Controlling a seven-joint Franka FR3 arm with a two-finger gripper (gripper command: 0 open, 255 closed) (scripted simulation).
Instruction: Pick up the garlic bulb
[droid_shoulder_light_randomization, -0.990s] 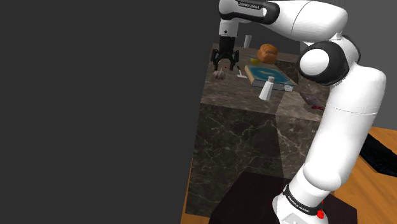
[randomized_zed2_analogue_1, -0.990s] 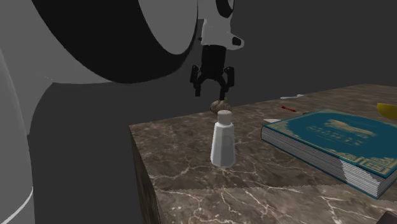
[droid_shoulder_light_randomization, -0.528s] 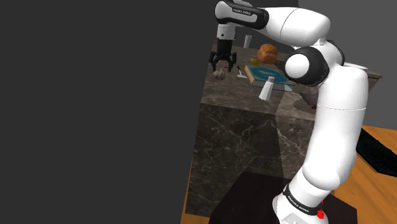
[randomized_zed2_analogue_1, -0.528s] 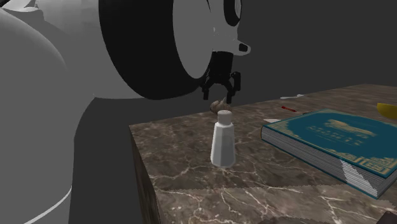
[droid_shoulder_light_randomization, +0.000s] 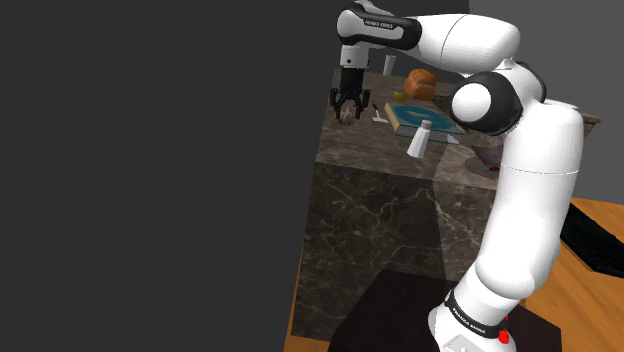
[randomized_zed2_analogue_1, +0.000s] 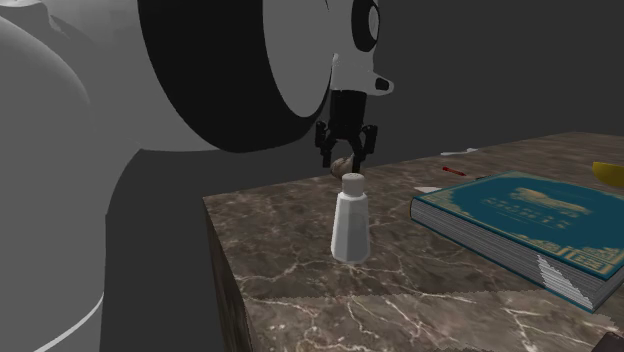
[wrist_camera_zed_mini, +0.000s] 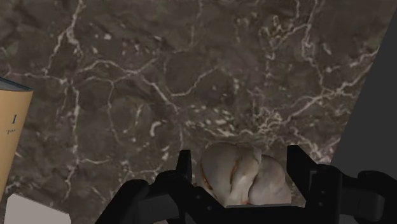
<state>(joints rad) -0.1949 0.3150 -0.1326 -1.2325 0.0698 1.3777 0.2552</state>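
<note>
A: Where the marble counter (randomized_zed2_analogue_1: 290, 230) ends at the shoulder view's left, what lies there?
B: The garlic bulb (wrist_camera_zed_mini: 238, 181), pale with brown streaks, resting on the stone; a white shaker (randomized_zed2_analogue_1: 350, 220) stands nearer, a teal book (randomized_zed2_analogue_1: 530, 215) farther right.
A: And the gripper (wrist_camera_zed_mini: 242, 159)?
B: Low over the bulb, partly closed; one finger on each side, close beside it; whether they touch it I cannot tell.
</note>
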